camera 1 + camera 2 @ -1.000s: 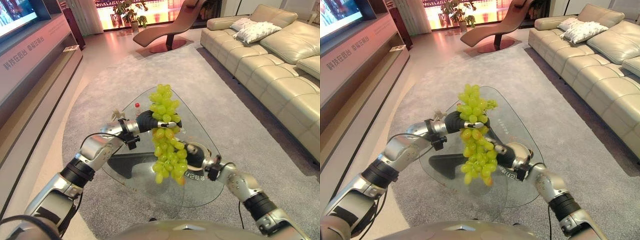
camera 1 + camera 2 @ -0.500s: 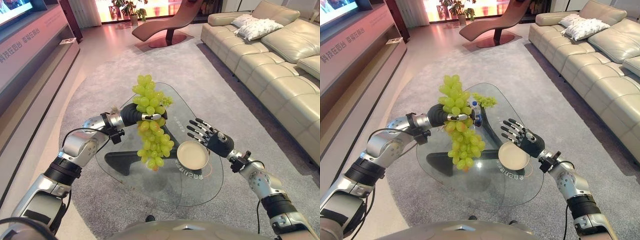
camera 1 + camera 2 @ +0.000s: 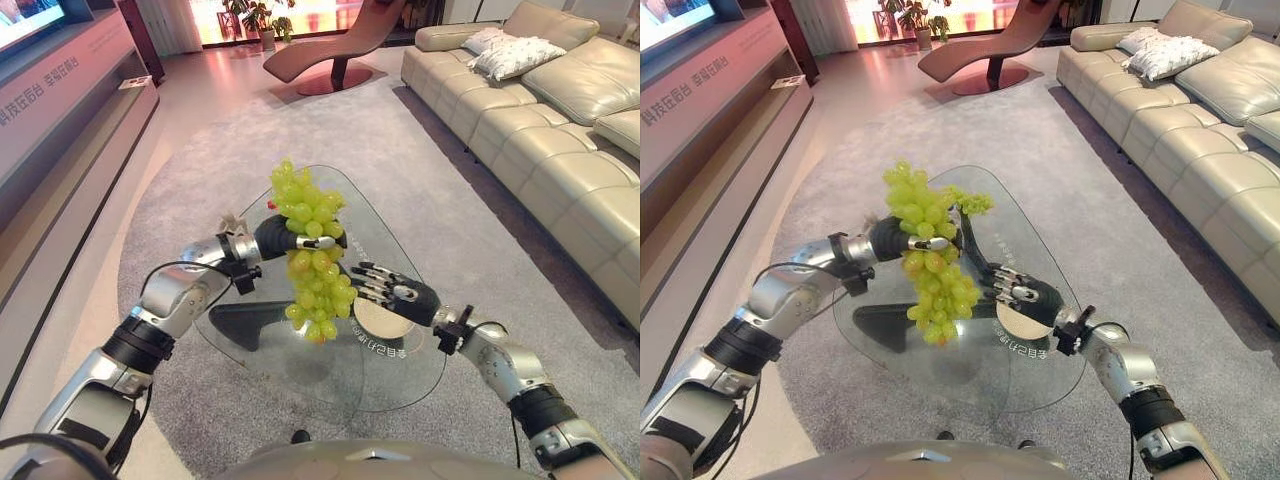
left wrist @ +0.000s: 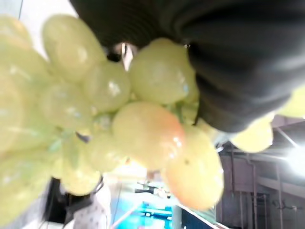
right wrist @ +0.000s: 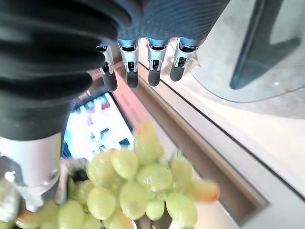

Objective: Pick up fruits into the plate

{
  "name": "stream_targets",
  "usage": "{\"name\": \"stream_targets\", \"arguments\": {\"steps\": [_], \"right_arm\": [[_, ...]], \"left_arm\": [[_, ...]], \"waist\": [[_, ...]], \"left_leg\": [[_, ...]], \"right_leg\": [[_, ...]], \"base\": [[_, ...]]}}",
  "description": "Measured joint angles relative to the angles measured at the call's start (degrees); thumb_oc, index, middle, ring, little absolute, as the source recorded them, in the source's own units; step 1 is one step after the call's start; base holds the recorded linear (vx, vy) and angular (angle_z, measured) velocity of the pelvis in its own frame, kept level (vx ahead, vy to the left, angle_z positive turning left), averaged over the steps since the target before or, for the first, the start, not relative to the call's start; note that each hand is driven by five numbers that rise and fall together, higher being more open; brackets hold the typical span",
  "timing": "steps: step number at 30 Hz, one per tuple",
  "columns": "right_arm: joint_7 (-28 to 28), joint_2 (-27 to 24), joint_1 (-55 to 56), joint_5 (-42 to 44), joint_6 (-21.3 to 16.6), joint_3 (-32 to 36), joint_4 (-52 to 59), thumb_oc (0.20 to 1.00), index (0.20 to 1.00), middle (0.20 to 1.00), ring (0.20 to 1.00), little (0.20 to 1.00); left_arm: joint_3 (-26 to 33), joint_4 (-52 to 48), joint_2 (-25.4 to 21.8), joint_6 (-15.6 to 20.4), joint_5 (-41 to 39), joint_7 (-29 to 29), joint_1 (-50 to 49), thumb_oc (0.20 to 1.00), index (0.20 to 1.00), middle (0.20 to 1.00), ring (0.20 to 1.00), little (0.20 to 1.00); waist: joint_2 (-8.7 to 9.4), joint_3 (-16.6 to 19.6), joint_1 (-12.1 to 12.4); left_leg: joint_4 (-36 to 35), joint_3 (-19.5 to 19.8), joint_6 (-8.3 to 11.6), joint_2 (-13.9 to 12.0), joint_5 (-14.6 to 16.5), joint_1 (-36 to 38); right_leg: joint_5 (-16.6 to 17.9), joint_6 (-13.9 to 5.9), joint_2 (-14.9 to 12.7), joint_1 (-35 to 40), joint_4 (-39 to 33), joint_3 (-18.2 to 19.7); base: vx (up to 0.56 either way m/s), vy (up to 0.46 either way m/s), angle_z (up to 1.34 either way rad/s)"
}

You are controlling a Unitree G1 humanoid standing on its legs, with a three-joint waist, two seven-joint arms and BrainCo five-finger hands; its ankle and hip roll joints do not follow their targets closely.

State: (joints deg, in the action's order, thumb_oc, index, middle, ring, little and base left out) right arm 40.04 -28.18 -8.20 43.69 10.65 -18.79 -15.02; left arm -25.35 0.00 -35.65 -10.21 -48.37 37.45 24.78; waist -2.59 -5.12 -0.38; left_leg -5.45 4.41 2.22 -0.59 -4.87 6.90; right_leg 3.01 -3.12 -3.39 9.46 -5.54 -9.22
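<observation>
Holding: left hand [image 3: 275, 238] gripped grapes [image 3: 313, 265], hung above glass table [image 3: 400, 375].
Right hand [image 3: 392, 293]: fingers straight, spread, close to the bunch, over plate [image 3: 385, 322].
Print: table lettering unreadable.
Beyond: carpet [image 3: 420, 180], sofa [image 3: 560, 150], lounge chair [image 3: 330, 55].

2 head cameras side by side, high up, look down and forward over glass table [image 3: 400, 375] toward sofa [image 3: 560, 120]. Both share same scene: grapes [image 3: 312, 260], left hand [image 3: 280, 238], right hand [image 3: 395, 292], plate [image 3: 1025, 322]. Left wrist camera sits very close, right up against grapes. Right wrist camera looks along own fingers [image 5: 153, 67], grapes close.
</observation>
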Motion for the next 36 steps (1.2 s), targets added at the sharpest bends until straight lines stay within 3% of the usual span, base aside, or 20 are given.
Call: {"name": "stream_targets", "arguments": {"steps": [6,14,24,35,36], "right_arm": [[-0.86,0.91,-2.15,-1.15,0.7,-3.92,4.78,1.0,1.0,1.0,1.0,1.0],[-0.91,2.41,-2.89,-1.1,2.85,-6.52,5.6,1.0,1.0,1.0,1.0,1.0],[8.92,5.0,-2.26,8.74,12.95,-11.44,8.78,1.0,1.0,1.0,1.0,1.0],[11.61,5.16,-0.73,12.0,16.58,-11.43,11.36,1.0,1.0,1.0,1.0,1.0],[11.61,5.04,-0.73,12.07,16.82,-11.41,11.41,0.896,0.896,0.896,0.896,0.896]], "left_arm": [[-0.91,-0.04,3.47,-0.91,0.0,-1.39,0.0,0.2,0.2,0.2,0.2,0.2],[-1.77,-1.44,3.71,-1.03,0.0,-2.3,0.0,0.2,0.2,0.2,0.2,0.2],[-1.89,-1.36,4.87,-0.92,0.13,-2.29,0.0,0.2,0.2,0.2,0.2,0.2],[-1.88,-0.87,5.8,-0.52,1.12,-2.35,-0.01,0.2,0.2,0.2,0.2,0.2],[-1.88,-0.86,5.79,-0.3,1.13,-2.37,-0.01,0.2,0.2,0.2,0.2,0.2]], "waist": [[-0.21,-0.18,0.14],[-0.26,-0.22,0.31],[-0.89,-0.8,0.38],[-1.22,-0.99,0.3],[-1.28,-1.0,0.3]], "left_leg": [[0.0,-0.02,-0.03,0.01,-0.01,0.03],[0.0,-0.01,-0.02,0.03,0.02,0.01],[0.01,-0.02,-0.04,0.04,0.01,0.05],[0.01,-0.05,-0.04,0.04,0.02,0.08],[0.01,-0.08,-0.05,0.04,0.01,0.11]], "right_leg": [[-0.01,-0.01,-0.01,0.03,0.19,-0.02],[-0.02,-0.02,-0.01,0.04,0.21,-0.01],[-0.02,-0.02,-0.01,0.09,0.22,-0.02],[-0.03,-0.03,0.0,0.08,0.22,0.11],[-0.03,-0.02,0.0,0.09,0.22,0.13]], "base": [[0.0,0.0,0.0],[0.0,0.0,0.0],[0.0,0.0,0.0],[0.0,0.0,0.0],[0.0,0.0,0.0]]}}
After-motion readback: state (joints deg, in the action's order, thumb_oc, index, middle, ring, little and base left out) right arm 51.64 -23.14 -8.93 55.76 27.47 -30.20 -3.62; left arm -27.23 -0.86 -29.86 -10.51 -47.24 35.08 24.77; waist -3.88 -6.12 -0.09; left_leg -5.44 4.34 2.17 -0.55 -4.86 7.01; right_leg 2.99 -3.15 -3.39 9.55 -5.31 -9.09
